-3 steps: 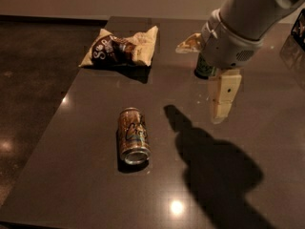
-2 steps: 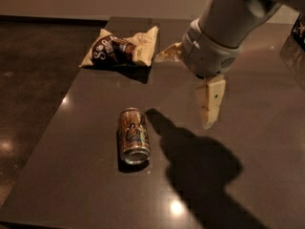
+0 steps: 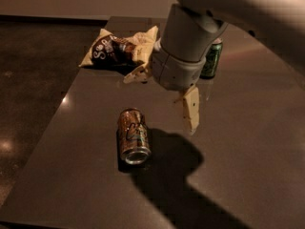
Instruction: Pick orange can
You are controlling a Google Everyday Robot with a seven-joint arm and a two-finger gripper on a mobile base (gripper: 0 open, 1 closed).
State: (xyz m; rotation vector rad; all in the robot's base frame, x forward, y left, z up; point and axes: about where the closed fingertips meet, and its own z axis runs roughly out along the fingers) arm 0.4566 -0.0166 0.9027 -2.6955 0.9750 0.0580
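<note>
The orange can (image 3: pixel 133 136) lies on its side on the dark table (image 3: pixel 248 142), its silver end toward the camera. My gripper (image 3: pixel 159 104) hangs above the table just behind and to the right of the can, not touching it. Its two pale fingers are spread wide: one (image 3: pixel 191 111) points down, the other (image 3: pixel 137 75) points left toward the chip bag. Nothing is between them.
A crumpled chip bag (image 3: pixel 119 49) lies at the back left of the table. A green can (image 3: pixel 211 59) stands upright at the back, partly hidden behind my arm. The table's left edge drops to a dark floor (image 3: pixel 28 89).
My arm and gripper have moved left and closer to the orange can. The can, bag and green can have not moved.
</note>
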